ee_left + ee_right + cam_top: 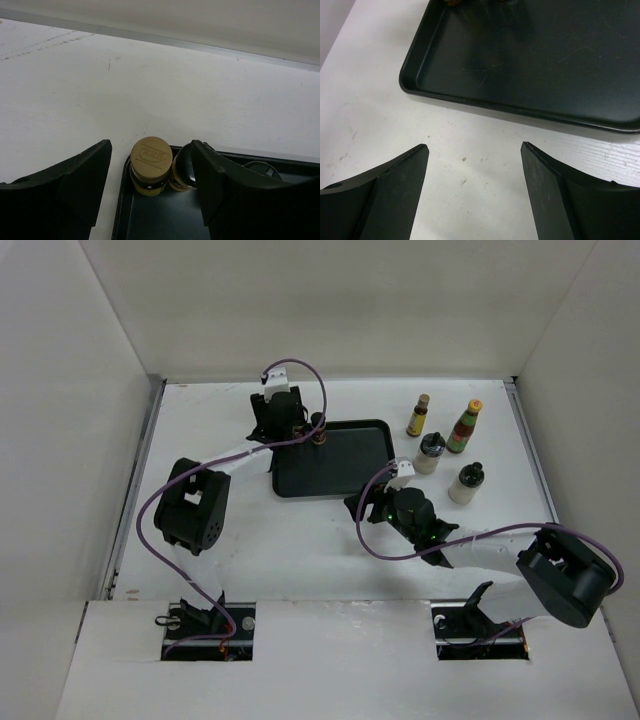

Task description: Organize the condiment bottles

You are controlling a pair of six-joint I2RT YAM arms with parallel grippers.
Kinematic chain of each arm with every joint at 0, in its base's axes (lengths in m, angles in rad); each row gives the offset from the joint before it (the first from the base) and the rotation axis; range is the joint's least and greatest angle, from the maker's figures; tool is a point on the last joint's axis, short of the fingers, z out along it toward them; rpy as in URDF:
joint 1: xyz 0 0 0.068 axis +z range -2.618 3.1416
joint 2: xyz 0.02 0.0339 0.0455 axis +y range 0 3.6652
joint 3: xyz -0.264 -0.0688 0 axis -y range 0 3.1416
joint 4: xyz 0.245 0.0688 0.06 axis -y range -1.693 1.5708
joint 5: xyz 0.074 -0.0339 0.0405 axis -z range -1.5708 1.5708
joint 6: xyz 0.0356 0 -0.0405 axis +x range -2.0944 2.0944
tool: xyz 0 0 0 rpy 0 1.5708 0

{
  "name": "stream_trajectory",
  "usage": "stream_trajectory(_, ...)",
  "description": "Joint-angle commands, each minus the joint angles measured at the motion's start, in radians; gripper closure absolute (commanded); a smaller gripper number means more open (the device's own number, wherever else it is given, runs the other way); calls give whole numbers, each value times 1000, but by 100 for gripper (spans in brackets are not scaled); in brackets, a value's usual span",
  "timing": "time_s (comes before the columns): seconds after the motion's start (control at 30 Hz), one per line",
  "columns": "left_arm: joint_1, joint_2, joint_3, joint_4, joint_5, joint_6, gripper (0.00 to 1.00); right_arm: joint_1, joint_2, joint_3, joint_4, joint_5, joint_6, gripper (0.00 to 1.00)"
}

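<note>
Black tray [340, 465] sits mid-tabletop [210, 410] w/ 3 of the 7 condiment bottles in it. All stand upright along the far edge from the far-left corner: a tan-capped brown bottle [151, 160], a second brown bottle [179, 181] right beside it, partly hidden by a finger, and a dark-capped one further right.

Left tool [151, 147] is over that corner, jaws apart. The tan cap shows between them w/ a gap each side, so it grips nothing as far as the wrist view shows. Right tool [474, 146] is spread wide & empty, over bare tabletop just beside the tray's near edge.

Not yet in the tray, all upright on the tabletop to its right:
- slim brown bottle [418, 417]
- red bottle [463, 427]
- first whitish bottle [430, 453], near the tray's right rim
- second whitish bottle [466, 483], further right

Nearly half done, assuming the tray is where they go; 4 left to move. The first whitish bottle is closest to the right tool, so prob the easiest next pick.
</note>
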Motion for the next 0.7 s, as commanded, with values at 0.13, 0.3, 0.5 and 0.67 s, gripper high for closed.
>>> stream_trajectory(0.13, -10, -132, -58, 52, -4, -7, 19, 7, -24, 29, 71, -27, -14, 23)
stream_trajectory(0.3, -14, -266, -118, 75, -10, -9, 7, 30, -38, 43, 64, -37, -23, 45)
stream_trajectory(0.5, -27, -566, -354, 219, -83, -61, 0, 45, -164, 101, -53, 23, -43, 71)
stream_trajectory(0.67, -79, -850, -706, 277, -246, -210, 0, -48, -195, 279, -296, 130, -95, 70)
